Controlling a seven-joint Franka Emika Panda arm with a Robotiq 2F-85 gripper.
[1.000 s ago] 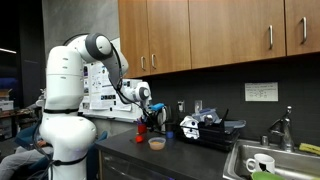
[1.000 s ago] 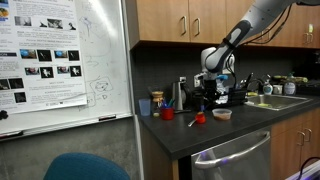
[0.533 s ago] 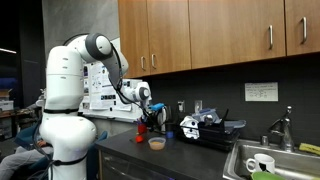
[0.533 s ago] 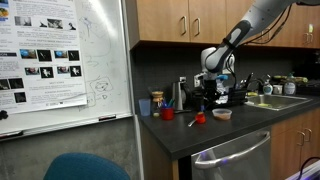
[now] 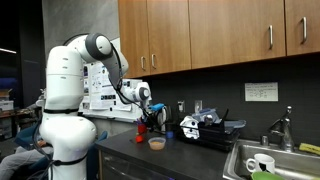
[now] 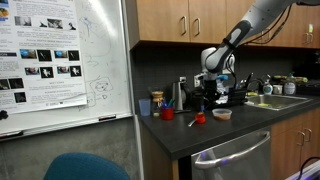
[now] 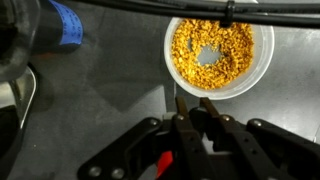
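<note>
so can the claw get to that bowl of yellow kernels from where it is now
Likely yes: in the wrist view the bowl sits just ahead of the slightly open claw, its top uncovered, with only bare counter between them and nothing standing in the way.

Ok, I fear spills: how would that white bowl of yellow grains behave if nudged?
The white bowl looks thin and light, probably sliding on the smooth counter. Its yellow grains lie loose; tipping likely spills them.

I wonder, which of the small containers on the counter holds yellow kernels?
The white bowl just ahead of the tool; the cup nearby is red, not white.
</note>
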